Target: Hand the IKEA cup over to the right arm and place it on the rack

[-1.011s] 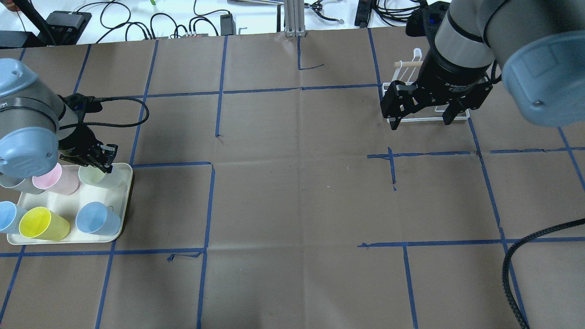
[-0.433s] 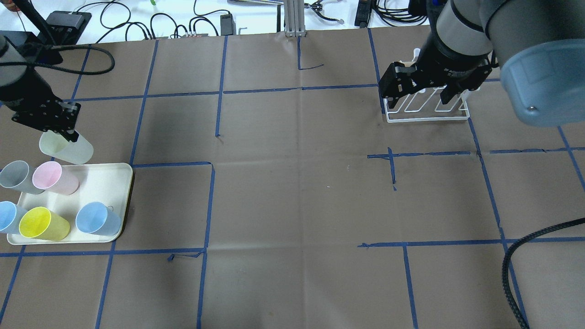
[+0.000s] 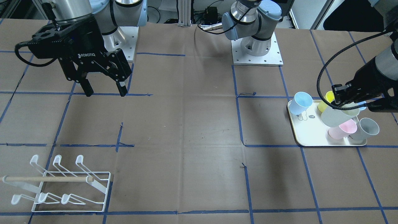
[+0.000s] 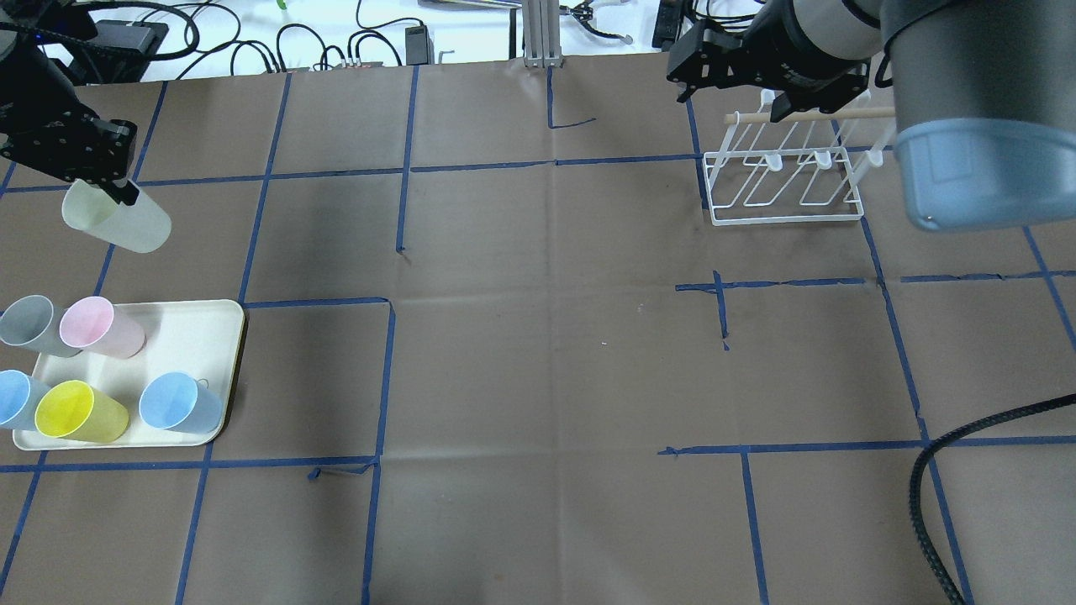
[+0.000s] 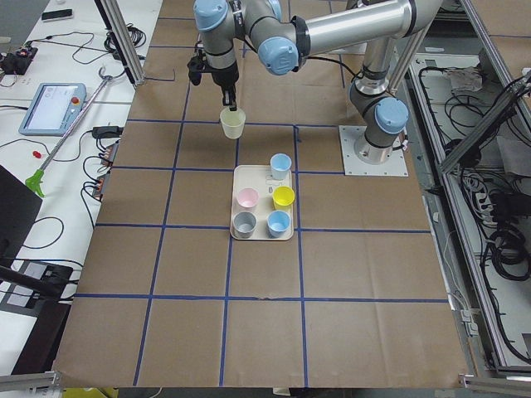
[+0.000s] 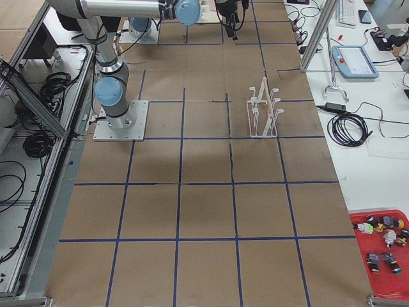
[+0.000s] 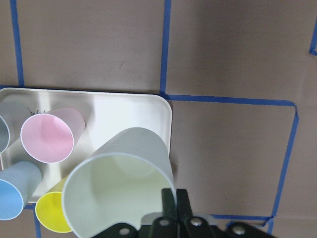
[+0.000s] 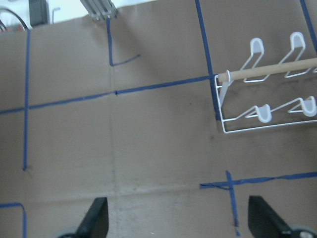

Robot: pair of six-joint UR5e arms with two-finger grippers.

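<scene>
**Pale green cup in the left gripper, right gripper wide open and empty**

At the far left of the overhead view, the left gripper (image 4: 124,190) is clamped on the rim of the pale green cup (image 4: 118,222). The cup hangs nearly upright in the air, mouth turned up, clear of the cream tray (image 4: 193,323). The left wrist camera looks into the cup's mouth, with the tray underneath.

Five more cups lie on that tray: grey (image 4: 29,325), pink (image 4: 101,326), blue (image 4: 18,397), yellow (image 4: 80,411) and a second blue (image 4: 178,402).

The brown paper table (image 4: 538,336) with its blue tape grid lies bare across the middle.

To the right, the white wire rack (image 4: 786,220) stands on the table with its wooden dowel (image 4: 799,116) across the prongs and no cup on it. The right arm (image 4: 950,109) holds the right gripper (image 3: 105,92) high above the table, its jaws spread wide and holding nothing.
</scene>
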